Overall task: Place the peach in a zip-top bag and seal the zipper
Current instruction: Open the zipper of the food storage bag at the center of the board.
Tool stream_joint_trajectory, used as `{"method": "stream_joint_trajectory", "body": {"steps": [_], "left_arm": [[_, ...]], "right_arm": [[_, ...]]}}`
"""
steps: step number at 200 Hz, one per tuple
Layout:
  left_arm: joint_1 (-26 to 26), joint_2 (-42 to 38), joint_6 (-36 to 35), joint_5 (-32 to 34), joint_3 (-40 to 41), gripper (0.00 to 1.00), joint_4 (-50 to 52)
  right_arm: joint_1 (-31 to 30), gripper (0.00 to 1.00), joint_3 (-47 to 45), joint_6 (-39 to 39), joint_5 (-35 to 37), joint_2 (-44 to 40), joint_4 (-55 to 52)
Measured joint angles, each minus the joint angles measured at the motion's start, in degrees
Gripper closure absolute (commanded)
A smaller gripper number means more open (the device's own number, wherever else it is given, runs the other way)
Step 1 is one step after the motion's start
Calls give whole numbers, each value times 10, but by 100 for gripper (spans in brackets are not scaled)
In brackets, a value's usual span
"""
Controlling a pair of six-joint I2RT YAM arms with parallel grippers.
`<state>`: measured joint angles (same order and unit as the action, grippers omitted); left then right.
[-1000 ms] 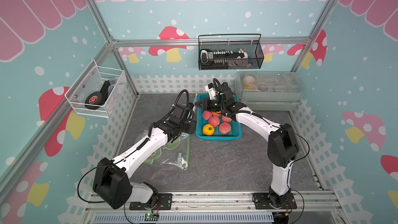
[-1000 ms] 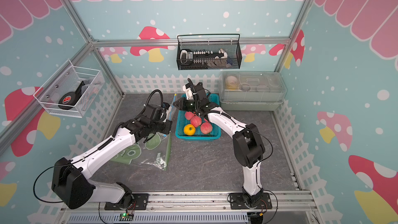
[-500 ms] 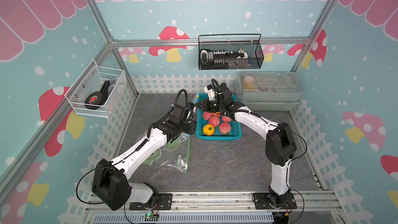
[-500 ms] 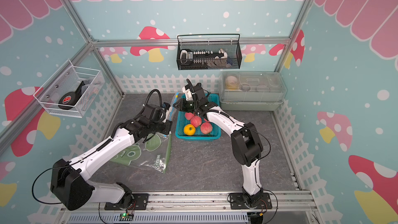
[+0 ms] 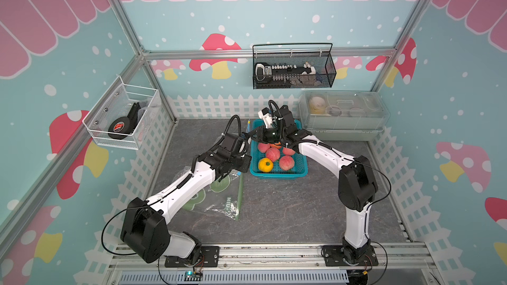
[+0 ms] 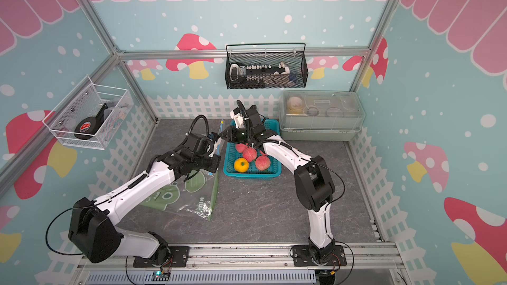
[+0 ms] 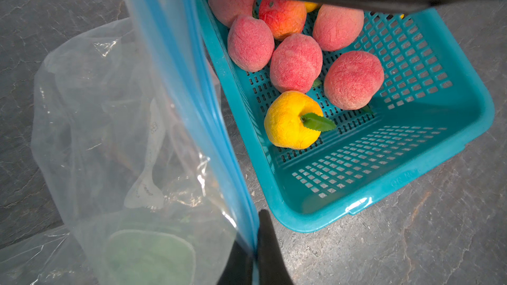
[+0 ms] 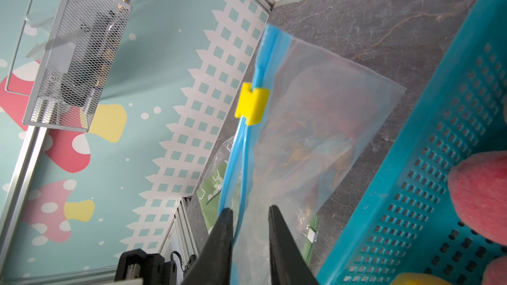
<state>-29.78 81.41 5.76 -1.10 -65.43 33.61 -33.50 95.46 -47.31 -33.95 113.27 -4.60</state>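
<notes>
Beside basket (image 7: 301, 215) — bag (image 7: 123, 132) pinched in left gripper (image 7: 253, 231), right gripper (image 8: 250, 211) astride.

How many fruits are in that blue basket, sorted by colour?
Pink peaches: 5
Red-orange fruit: 1
Yellow fruit: 1
Total: 7 in the teal basket, as the left wrist view shows; another yellow scrap is mostly hidden.

Teal basket (image 5: 277, 175) on grey table (image 5: 288, 215), pink peaches (image 5: 287, 162) and one yellow fruit (image 5: 265, 165) inside; clear zip-top bag (image 5: 222, 204), green print, just beside basket, partly under left arm (image 5: 189, 185); black wire rack (image 5: 293, 83) on rear wall
</notes>
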Motion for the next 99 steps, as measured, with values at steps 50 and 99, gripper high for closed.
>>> {"method": "stream_joint_trajectory", "body": {"steps": [50, 99], "left_arm": [[0, -3, 0, 0, -2, 100, 2], [12, -33, 23, 11, 0, 52, -7]], "right_arm": [[-3, 100, 2, -7, -6, 13, 9], [-4, 100, 6, 1, 17, 13, -6]]}}
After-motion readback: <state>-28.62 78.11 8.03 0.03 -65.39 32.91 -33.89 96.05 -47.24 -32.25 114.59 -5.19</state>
